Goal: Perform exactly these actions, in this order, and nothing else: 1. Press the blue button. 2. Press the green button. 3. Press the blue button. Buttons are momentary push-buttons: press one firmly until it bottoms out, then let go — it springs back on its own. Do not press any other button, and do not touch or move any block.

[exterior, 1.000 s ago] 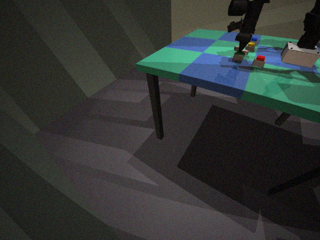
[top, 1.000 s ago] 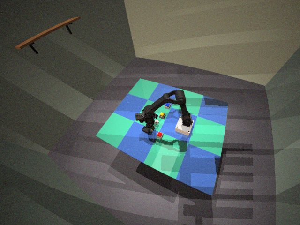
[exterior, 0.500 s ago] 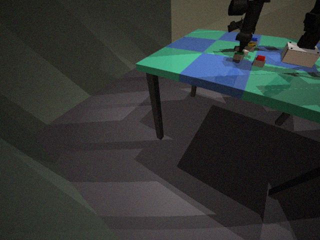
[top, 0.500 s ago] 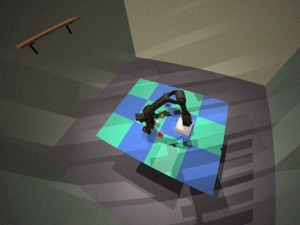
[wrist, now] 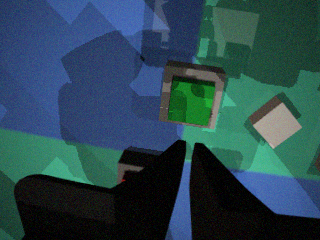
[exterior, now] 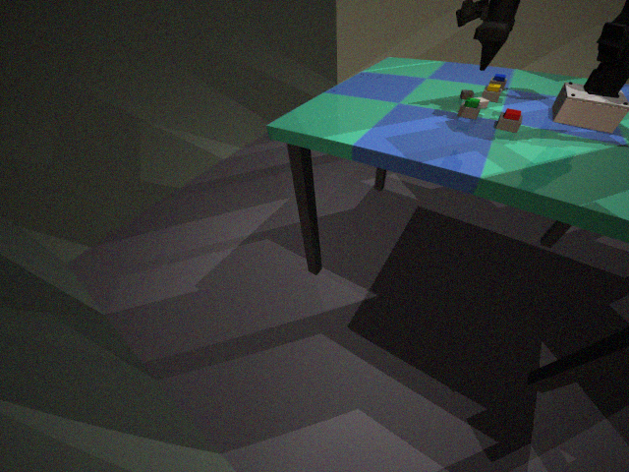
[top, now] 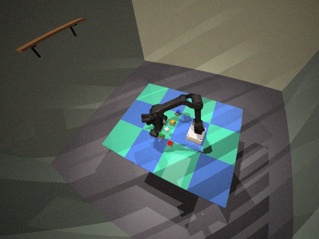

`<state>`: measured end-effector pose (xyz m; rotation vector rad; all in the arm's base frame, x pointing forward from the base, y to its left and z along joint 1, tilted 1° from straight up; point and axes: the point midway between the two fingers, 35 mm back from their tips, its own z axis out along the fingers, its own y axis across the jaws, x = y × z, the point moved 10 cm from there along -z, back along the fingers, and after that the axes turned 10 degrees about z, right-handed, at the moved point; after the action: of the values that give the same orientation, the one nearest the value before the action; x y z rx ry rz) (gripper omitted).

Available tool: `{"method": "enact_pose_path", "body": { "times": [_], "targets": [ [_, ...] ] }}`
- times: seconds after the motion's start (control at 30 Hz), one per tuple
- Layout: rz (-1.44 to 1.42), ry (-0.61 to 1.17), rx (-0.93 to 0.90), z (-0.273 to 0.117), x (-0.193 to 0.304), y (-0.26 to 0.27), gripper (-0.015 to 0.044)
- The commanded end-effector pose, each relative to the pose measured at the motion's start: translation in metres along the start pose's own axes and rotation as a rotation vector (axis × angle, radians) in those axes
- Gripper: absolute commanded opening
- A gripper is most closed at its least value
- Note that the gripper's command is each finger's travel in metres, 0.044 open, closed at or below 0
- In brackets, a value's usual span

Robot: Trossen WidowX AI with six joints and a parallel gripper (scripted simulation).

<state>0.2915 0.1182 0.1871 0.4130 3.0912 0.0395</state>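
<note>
Pincer [exterior: 483, 68] [wrist: 188, 149] hovering closed, nothing gripped, hiding part of red button [top: 169, 143] [exterior: 512, 114] [wrist: 129, 175] in wrist view; exterior frame cutting off arm [top: 168, 104] [exterior: 500, 20]; green button [top: 161, 135] [exterior: 472, 103] [wrist: 191, 101] standing clear of surface [top: 126, 137] [exterior: 330, 119] edges.

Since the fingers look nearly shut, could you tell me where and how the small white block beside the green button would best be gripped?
I'd come straight down with the claw opened and turned, gripping two opposite side faces of the white block: it looks square-topped, lies flat and is turned askew. The task forbids touching it, though.
</note>
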Motion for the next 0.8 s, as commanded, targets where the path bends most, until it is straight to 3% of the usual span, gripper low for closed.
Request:
{"method": "enact_pose_path", "body": {
  "times": [0.0, 0.13, 0.4, 0.77],
  "targets": [
    [0.003, 0.003, -0.001, -0.017, 0.001, -0.001, 0.0020],
    [0.002, 0.002, 0.005, -0.017, -0.010, -0.021, 0.0020],
    [-0.003, 0.006, 0.032, -0.017, -0.042, -0.136, 0.0020],
    [0.002, 0.004, 0.025, -0.019, -0.015, -0.285, 0.0020]
  ]
}}
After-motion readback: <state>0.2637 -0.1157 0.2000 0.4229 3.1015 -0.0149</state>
